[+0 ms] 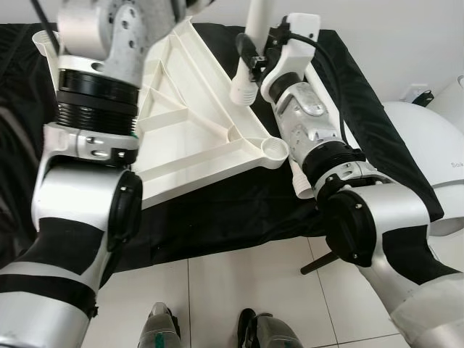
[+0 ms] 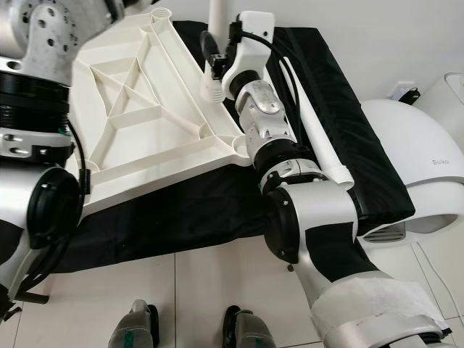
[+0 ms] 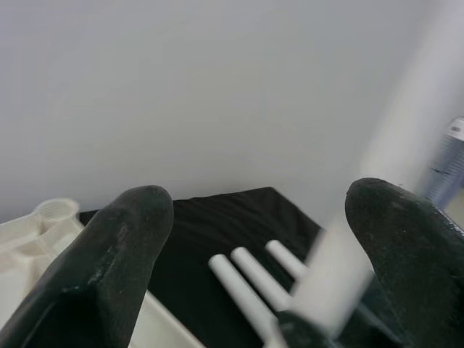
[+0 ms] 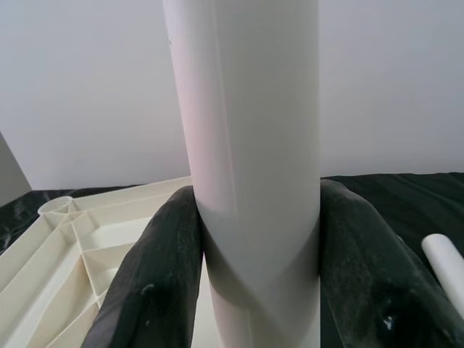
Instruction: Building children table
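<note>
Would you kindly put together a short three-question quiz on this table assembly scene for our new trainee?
1. True or false: the right end effector is shut on an upright white table leg.
2. Which surface lies under the upturned white tabletop? A) black cloth B) bare tile C) wooden bench
3. Fill in: the corner socket nearest the held leg is ____ (filled/empty).

Key: 1 true; 2 A; 3 empty. The left end effector is open, with spare legs lying beyond it on the cloth.
</note>
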Motion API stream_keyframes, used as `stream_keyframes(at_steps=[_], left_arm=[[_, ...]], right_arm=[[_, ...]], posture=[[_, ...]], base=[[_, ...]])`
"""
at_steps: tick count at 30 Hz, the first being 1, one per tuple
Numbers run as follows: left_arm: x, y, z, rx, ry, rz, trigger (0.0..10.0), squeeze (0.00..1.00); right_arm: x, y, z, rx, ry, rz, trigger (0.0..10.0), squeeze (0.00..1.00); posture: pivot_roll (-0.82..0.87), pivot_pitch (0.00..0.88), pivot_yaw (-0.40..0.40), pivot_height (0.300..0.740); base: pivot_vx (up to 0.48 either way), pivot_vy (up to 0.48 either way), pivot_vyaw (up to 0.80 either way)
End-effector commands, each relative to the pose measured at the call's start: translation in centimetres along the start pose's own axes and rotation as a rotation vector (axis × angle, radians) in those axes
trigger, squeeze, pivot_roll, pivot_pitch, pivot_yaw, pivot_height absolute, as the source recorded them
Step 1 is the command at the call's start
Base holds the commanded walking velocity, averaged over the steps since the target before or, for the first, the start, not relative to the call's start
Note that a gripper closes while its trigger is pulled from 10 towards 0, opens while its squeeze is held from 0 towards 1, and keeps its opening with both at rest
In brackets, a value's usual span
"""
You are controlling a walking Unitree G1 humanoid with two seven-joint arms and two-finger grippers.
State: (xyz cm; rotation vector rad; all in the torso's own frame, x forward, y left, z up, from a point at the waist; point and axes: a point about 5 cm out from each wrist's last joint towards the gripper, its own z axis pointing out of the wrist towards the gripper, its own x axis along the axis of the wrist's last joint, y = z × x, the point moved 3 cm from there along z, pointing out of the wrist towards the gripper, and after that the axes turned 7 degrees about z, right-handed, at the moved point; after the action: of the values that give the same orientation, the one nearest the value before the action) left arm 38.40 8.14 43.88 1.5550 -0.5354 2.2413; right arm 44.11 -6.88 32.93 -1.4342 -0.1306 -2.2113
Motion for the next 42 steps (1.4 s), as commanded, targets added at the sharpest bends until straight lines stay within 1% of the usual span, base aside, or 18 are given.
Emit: stream_keyframes(at_steps=[1,2,4,7,8,9,10,11,12,14,19,20,27,30,32,35,38,42], left_arm=[[-1.1,-0.6,-0.4,-0.050,-0.006,0.002,10.0,0.00],[-1.1,-0.6,-0.4,-0.050,-0.006,0.002,10.0,0.00],[-2.6,-2.7,-1.5,0.032,-0.010,-0.050,10.0,0.00],[-3.3,-3.7,-2.3,0.076,-0.008,-0.059,10.0,0.00],[-3.3,-3.7,-2.3,0.076,-0.008,-0.059,10.0,0.00],[-7.3,-1.9,-3.9,0.137,-0.056,-0.053,10.0,0.00],[-7.3,-1.9,-3.9,0.137,-0.056,-0.053,10.0,0.00],[-8.6,-1.5,-4.7,0.164,-0.078,-0.048,10.0,0.00],[-8.6,-1.5,-4.7,0.164,-0.078,-0.048,10.0,0.00],[-10.5,-1.7,-5.6,0.202,-0.112,-0.037,10.0,0.00],[-11.6,-2.1,-6.5,0.232,-0.132,-0.036,10.0,0.00],[-11.9,-2.1,-6.9,0.242,-0.130,-0.045,10.0,0.00],[-13.2,-1.5,-8.5,0.247,-0.135,-0.048,10.0,0.00],[-15.3,-2.4,-9.7,0.322,-0.217,0.043,10.0,0.00],[-15.5,-2.8,-10.0,0.348,-0.225,0.074,10.0,0.00],[-15.6,-3.0,-10.2,0.362,-0.224,0.075,10.0,0.00],[-14.8,-3.5,-11.5,0.439,-0.188,0.067,10.0,0.00],[-14.5,-3.6,-12.8,0.473,-0.203,0.100,10.0,0.00]], right_arm=[[-0.2,0.8,-0.5,-0.010,0.001,0.001,0.0,0.00],[-0.2,0.8,-0.5,-0.010,0.001,0.001,0.0,0.00],[-0.3,2.1,-1.1,-0.022,0.007,0.024,0.0,0.00],[-0.3,2.7,-1.4,-0.028,0.010,0.040,0.0,0.00],[-0.3,2.7,-1.4,-0.028,0.010,0.040,0.0,0.00],[-0.4,3.5,-2.1,0.000,0.019,0.069,0.0,0.00],[-0.4,3.5,-2.1,0.000,0.019,0.069,0.0,0.00],[-0.4,3.8,-2.5,0.015,0.022,0.080,0.0,0.00],[-0.4,3.8,-2.5,0.015,0.022,0.080,0.0,0.00],[-0.4,4.2,-3.3,0.052,0.042,0.097,0.0,0.00],[-0.3,4.2,-4.2,0.095,0.070,0.104,0.0,0.00],[-0.1,3.9,-4.5,0.126,0.084,0.091,10.0,0.00],[0.3,3.3,-6.0,0.185,0.125,0.113,10.0,0.00],[-0.1,3.1,-7.2,0.180,0.130,0.127,10.0,0.00],[-0.3,3.0,-7.6,0.182,0.131,0.115,10.0,0.00],[-0.4,2.8,-7.9,0.187,0.130,0.108,10.0,0.00],[-0.2,2.1,-9.4,0.185,0.145,0.089,10.0,0.00],[-0.3,1.9,-10.4,0.158,0.138,0.075,10.0,0.00]], posture=[[0.13,0.172,-0.065,0.740],[0.13,0.172,-0.065,0.740],[0.13,0.172,-0.072,0.740],[0.13,0.172,-0.072,0.740],[0.13,0.172,-0.072,0.740],[0.13,0.163,-0.083,0.740],[0.13,0.163,-0.083,0.740],[0.13,0.163,-0.083,0.740],[0.13,0.163,-0.083,0.740],[0.12,0.157,-0.084,0.740],[0.11,0.153,-0.080,0.740],[0.10,0.148,-0.073,0.740],[0.11,0.145,-0.068,0.740],[0.11,0.146,-0.066,0.740],[0.11,0.146,-0.065,0.740],[0.11,0.146,-0.065,0.740],[0.11,0.144,-0.063,0.740],[0.10,0.140,-0.060,0.740]], base=[[0.000,0.000,0.00],[0.000,0.000,0.00],[0.000,0.000,0.00],[0.000,0.000,0.00],[0.000,0.000,0.00],[0.000,0.000,0.00],[0.000,0.000,0.00],[0.000,0.000,0.00],[0.000,0.000,0.00],[0.000,0.000,0.00],[0.000,0.000,0.00],[0.000,0.000,0.00],[0.000,0.000,0.00],[0.000,0.000,0.00],[0.000,0.000,0.00],[0.000,0.000,0.00],[0.000,0.000,0.00],[0.000,0.000,0.00]])
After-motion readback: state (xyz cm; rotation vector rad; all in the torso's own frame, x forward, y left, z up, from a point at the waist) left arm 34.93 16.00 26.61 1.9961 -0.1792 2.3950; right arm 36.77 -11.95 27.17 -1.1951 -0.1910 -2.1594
